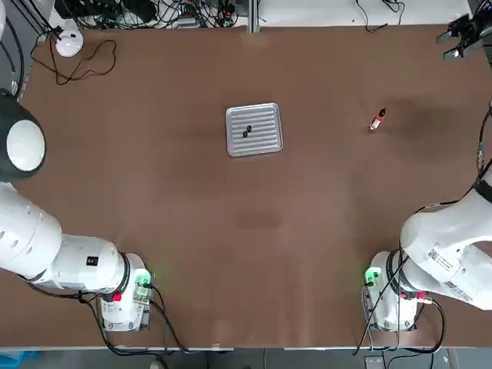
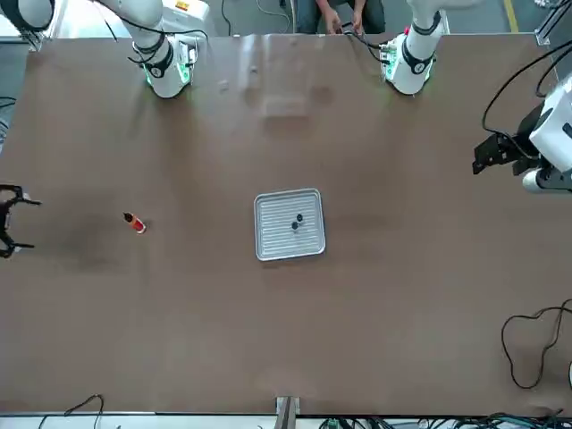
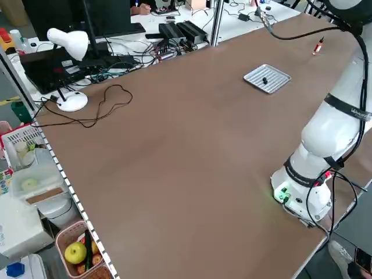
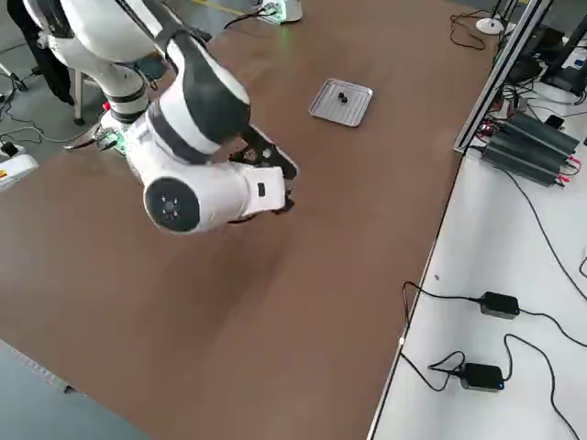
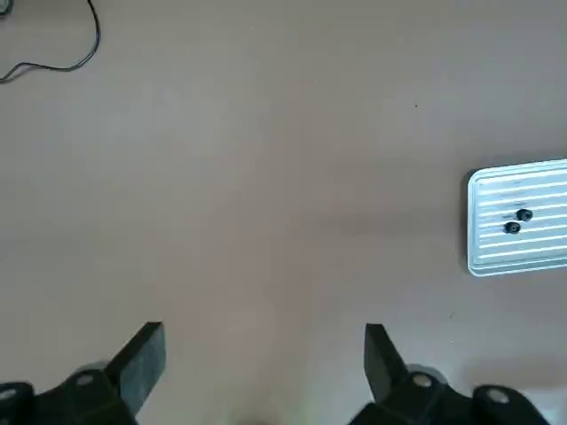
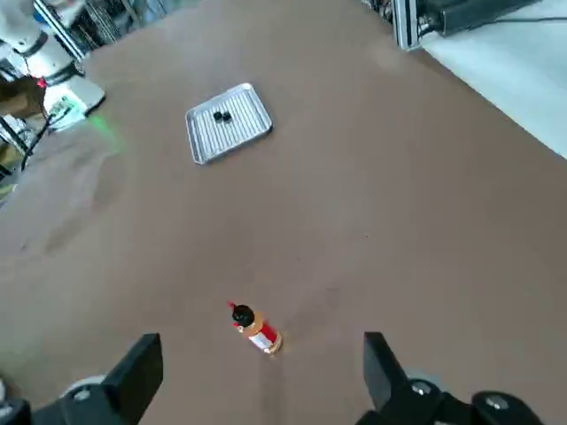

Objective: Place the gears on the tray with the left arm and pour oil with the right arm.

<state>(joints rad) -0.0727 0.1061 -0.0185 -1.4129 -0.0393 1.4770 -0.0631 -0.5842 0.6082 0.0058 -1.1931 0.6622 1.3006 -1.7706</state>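
The silvery ribbed tray [image 1: 265, 138] lies near the table's middle, with two dark gears [image 1: 247, 131] side by side on it. They also show in the left wrist view as gears [image 5: 517, 221] on the tray [image 5: 496, 252]. The oil bottle [image 1: 377, 120], reddish with a white band, stands upright on the bare table right of the tray, and the right wrist view shows this bottle [image 6: 255, 329] too. My right gripper [image 6: 261, 367] hovers open above and beyond it, near the far right corner [image 1: 461, 38]. The left gripper [image 5: 261, 354] hangs open and empty over the table's left side [image 2: 493, 154].
A white desk lamp [image 1: 69, 42] and its looping cable [image 1: 84, 65] sit at the far left corner. A person's hands [image 2: 344, 18] show at the robot's side of the table. Both arm bases [image 1: 127, 296] [image 1: 392, 296] stand at the near edge.
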